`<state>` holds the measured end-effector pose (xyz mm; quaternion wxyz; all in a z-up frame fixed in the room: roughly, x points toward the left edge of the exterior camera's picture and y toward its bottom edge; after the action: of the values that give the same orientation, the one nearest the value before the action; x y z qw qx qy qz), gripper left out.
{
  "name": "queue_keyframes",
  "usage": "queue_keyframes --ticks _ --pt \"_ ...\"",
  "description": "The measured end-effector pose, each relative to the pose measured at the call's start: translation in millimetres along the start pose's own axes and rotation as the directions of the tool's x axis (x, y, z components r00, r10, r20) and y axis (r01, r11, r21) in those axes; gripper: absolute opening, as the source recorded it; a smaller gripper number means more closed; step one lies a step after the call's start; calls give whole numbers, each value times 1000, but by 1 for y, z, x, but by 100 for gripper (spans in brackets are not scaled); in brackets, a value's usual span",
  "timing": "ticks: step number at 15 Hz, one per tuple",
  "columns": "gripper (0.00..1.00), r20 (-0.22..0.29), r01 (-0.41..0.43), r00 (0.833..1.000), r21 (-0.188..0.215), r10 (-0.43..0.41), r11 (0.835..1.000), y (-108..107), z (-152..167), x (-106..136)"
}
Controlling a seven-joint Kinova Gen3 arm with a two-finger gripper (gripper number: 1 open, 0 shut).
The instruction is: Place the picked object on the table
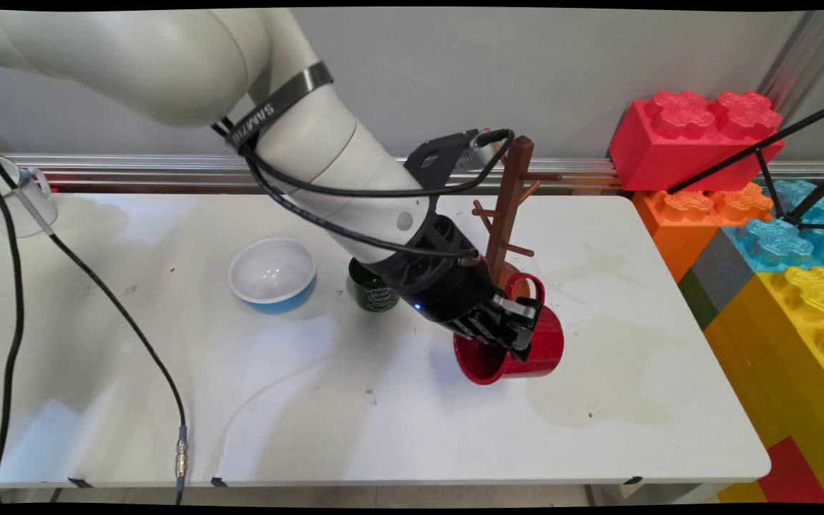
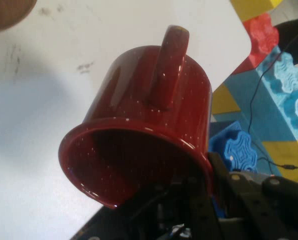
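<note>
At frame centre-right, a rigid, glossy, likely slippery red enamel mug [image 1: 519,348] is clamped by its rim in the gripper [image 1: 519,330]; its handle [image 2: 168,67] is left free.

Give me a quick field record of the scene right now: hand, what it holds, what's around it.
hand: shut on the rim of the red mug
mug pose: tipped on its side, mouth toward the left in the main view, handle up
nearest thing: wooden mug tree, just behind the mug, no mugs on its pegs
also on table: dark green cup, partly hidden by the arm; white bowl with blue outside to its left
table: white
beyond right edge: big coloured toy bricks
</note>
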<state>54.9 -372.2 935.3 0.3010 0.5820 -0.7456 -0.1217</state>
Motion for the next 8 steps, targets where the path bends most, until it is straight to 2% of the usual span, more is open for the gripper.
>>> queue_keyframes --ticks 8 --pt "0 95 49 993 141 -63 989 16 -13 4"
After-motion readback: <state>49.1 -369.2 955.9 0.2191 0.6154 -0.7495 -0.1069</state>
